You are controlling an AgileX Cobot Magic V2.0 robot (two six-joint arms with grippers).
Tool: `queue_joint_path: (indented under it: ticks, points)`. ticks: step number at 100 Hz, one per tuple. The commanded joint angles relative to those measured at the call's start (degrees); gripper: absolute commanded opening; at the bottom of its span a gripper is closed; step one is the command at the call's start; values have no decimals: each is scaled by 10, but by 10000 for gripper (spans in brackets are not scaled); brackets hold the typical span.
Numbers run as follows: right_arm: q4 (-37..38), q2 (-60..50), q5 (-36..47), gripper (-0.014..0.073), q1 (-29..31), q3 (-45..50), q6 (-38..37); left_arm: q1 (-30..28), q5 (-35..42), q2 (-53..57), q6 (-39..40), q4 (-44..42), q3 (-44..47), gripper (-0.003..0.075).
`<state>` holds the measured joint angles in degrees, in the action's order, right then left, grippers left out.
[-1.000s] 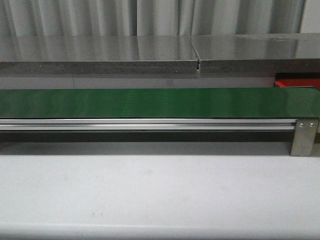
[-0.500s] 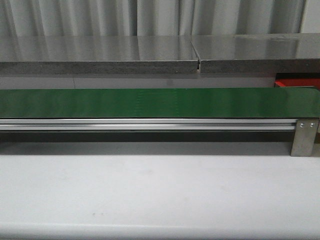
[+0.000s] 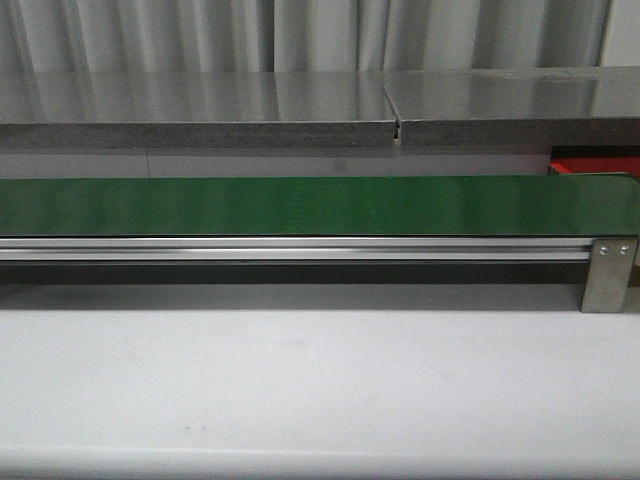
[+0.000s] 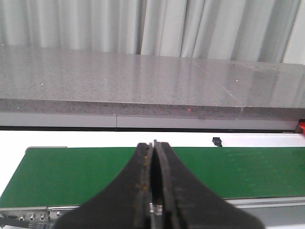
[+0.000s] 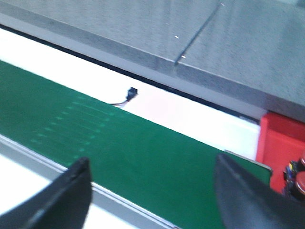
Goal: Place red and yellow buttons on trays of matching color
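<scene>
In the front view, my green conveyor belt (image 3: 320, 205) runs the full width of the frame across the middle, with its aluminium side rail (image 3: 290, 248) just below it and a metal end bracket (image 3: 610, 273) at the lower right. The white worktop (image 3: 320, 390) fills the lower part of the frame. Behind the belt a grey stone ledge (image 3: 200, 110) spans the upper part, with grey curtains (image 3: 300, 35) above it. At the right edge, just above the belt's end, a sliver of the red tray (image 3: 595, 162) shows. Neither of my tools appears in this view, and I see no buttons on the belt.

In the left wrist view, my left tool (image 4: 153, 191) sits at the bottom centre of the frame, its two dark fingers (image 4: 138, 191) pressed together with nothing between them. Beyond it the belt crosses the lower half, and a small black connector (image 4: 217, 141) lies on the white surface just behind the belt, right of centre.

In the right wrist view, my right tool (image 5: 152, 191) is spread wide, one finger at the lower left corner and the other at the lower right, holding nothing. The belt runs diagonally between them. The red tray fills the right edge, and at the lower right, just beside the finger, small red buttons (image 5: 301, 179) sit in it, partly hidden and blurred. I cannot see any yellow tray or yellow buttons.
</scene>
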<state>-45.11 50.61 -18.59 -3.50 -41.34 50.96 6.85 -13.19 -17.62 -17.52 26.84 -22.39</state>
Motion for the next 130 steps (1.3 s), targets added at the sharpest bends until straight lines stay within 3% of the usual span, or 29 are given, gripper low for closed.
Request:
queue_joint_path:
  ticks: [1, 18, 108, 120, 130]
  points:
    - [-2, -37, 34, 365, -12, -5, 7, 4, 41, -5, 3, 8, -15, -20]
    - [-2, -73, 33, -126, -11, 10, 7, 4, 41, -5, 3, 8, -15, -20]
    - [-10, -76, 65, -118, -11, 17, 6, 4, 41, -5, 3, 8, -15, -20]
    - [15, -101, 109, -118, -11, 33, -42, 4, 41, -5, 3, 8, -15, -20]
    - [129, -131, 134, -118, -11, 58, -157, 4, 41, -5, 3, 8, -15, -20]
